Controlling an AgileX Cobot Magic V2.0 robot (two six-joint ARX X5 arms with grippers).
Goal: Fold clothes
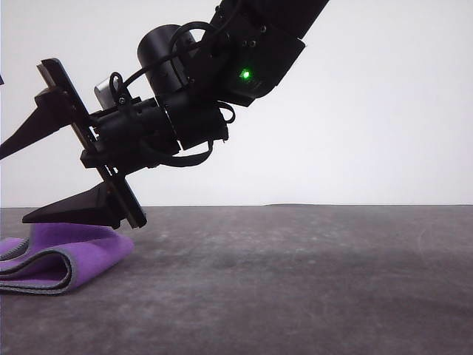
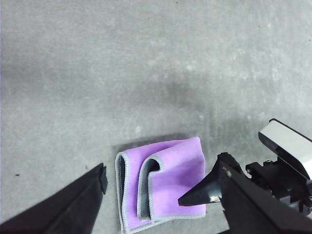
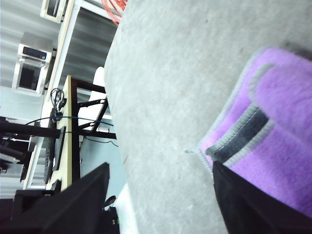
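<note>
one small cloth lies on the grey table, far over on the left side in the front view. it is folded over on itself, so the purple face shows on the outside and the grey stitched edge curls around the fold. in the right wrist view a little strip of the dark grey face peeks out at one fold.

one black gripper comes down from the upper right in the front view, on a black arm with a small green light. its two fingers are spread wide apart. the upper finger points off to the left, high above the cloth. the lower finger hangs just over the top of the cloth. i cannot tell if it touches the cloth.

in the left wrist view the left gripper has its jaws wide too. the cloth lies on the table in the gap between its two fingers, not pinched by them. the other gripper pokes in from the side with its fingertip over the cloth's edge.

in the right wrist view one finger is right by the cloth and the other finger is well apart from it, seen against the floor past the table's edge. nothing is held there.
</note>
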